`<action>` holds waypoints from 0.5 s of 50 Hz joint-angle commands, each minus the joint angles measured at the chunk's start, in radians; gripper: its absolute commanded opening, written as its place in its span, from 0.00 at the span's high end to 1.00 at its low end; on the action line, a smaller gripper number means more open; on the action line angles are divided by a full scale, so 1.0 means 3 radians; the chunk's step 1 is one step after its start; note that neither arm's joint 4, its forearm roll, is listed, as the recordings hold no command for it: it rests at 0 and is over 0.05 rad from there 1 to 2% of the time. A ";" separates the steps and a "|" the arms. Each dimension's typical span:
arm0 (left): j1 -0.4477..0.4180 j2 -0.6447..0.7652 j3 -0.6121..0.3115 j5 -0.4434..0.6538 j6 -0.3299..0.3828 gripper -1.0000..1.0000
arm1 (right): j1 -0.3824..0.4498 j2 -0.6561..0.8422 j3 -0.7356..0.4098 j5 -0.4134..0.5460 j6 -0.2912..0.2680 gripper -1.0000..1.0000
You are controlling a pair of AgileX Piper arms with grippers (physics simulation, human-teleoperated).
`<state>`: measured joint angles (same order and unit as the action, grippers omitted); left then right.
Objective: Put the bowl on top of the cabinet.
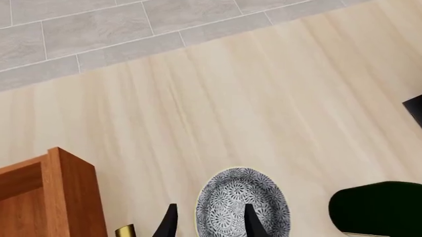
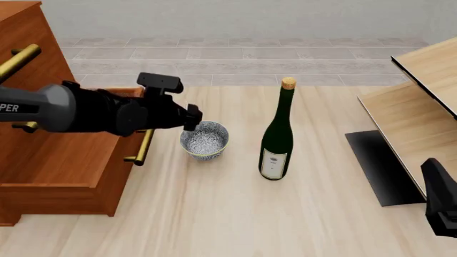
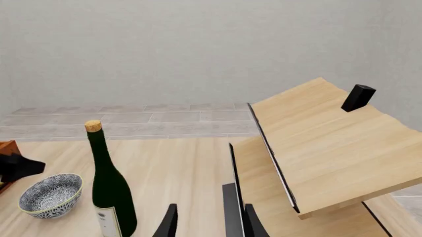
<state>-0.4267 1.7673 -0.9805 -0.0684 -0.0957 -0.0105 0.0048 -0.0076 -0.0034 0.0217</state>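
— Bowl (image 2: pixel 204 140) position?
— It stood upright, opening upward, on the counter (image 2: pixel 236 214) between cabinet (image 2: pixel 50 155) and bottle (image 2: pixel 276 136).
— Left tool (image 1: pixel 207 222)?
— Parted, straddling its near rim.

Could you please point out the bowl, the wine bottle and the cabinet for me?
bowl (image 2: pixel 204 140), front view, on its patterned inside.
wine bottle (image 2: pixel 277 140), front view, on its dark green body.
cabinet (image 2: pixel 50 160), front view, on its wooden front.

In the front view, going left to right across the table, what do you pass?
cabinet → left gripper → bowl → wine bottle → light-wood slanted panels → right arm at the lower right edge.
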 commanded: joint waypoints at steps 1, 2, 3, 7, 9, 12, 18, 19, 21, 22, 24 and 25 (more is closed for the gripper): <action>0.0005 0.0074 0.0010 -0.0049 -0.0016 0.00 | -0.0001 -0.0002 0.0000 0.0000 -0.0009 0.00; 0.0005 0.0075 0.0010 -0.0049 -0.0016 0.00 | -0.0001 -0.0003 0.0000 0.0000 -0.0009 0.00; 0.0003 0.0085 0.0012 -0.0055 -0.0021 0.00 | -0.0002 -0.0003 0.0003 -0.0003 -0.0010 0.00; 0.0003 0.0111 0.0021 -0.0069 -0.0023 0.00 | -0.0002 -0.0003 -0.0004 0.0004 -0.0015 0.00; -0.0003 0.0123 0.0021 -0.0072 -0.0032 0.00 | 0.0000 -0.0003 0.0002 0.0000 -0.0018 0.00; -0.0004 0.0136 0.0019 -0.0073 -0.0038 0.00 | 0.0000 -0.0001 0.0003 -0.0002 -0.0017 0.00; -0.0013 0.0169 0.0017 -0.0077 -0.0049 0.00 | 0.0002 -0.0004 0.0005 -0.0002 -0.0019 0.00; -0.0012 0.0175 0.0019 -0.0080 -0.0050 0.00 | 0.0003 -0.0002 -0.0002 0.0004 -0.0019 0.00; -0.0017 0.0184 0.0027 -0.0089 -0.0043 0.00 | 0.0004 -0.0001 0.0000 0.0002 -0.0018 0.00; -0.0018 0.0190 0.0032 -0.0094 -0.0047 0.00 | 0.0004 0.0000 0.0001 0.0000 -0.0016 0.00; -0.0020 0.0202 0.0037 -0.0104 -0.0030 0.00 | 0.0004 0.0000 -0.0003 0.0003 -0.0014 0.00; -0.0020 0.0210 0.0036 -0.0103 -0.0036 0.00 | 0.0003 0.0000 0.0000 -0.0001 -0.0011 0.00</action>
<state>-0.4302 1.8135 -0.9736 -0.0917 -0.1065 -0.0099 0.0043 -0.0075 -0.0032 0.0172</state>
